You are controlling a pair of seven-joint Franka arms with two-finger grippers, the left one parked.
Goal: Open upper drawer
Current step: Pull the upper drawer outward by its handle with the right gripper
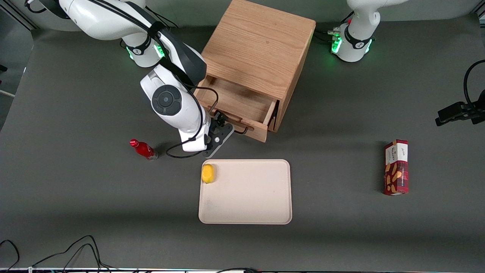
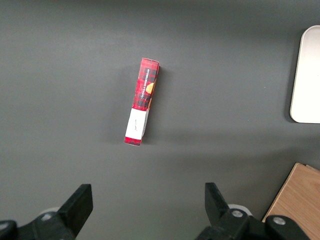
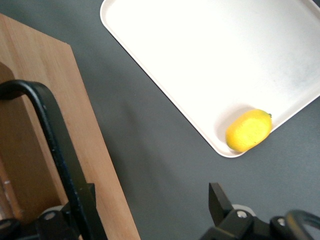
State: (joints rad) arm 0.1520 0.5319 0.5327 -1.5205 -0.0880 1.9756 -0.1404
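The gripper (image 3: pixel 150 212) is hanging spread wide at the upper drawer (image 3: pixel 75 125) — one finger (image 3: pixel 82 207) is sitting just beside its black handle (image 3: pixel 55 135). Near the drawer's front, a lemon (image 3: pixel 248 130) is lying in a corner of the cream tray (image 3: pixel 200 55) — touching the rim.

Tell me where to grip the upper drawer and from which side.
Grip the black wire handle on the upper drawer, coming in from in front of the cabinet. The loop stands off the wooden front, leaving a gap for a finger. The gripper is already at the handle, jaws open, one finger just beside its bar.
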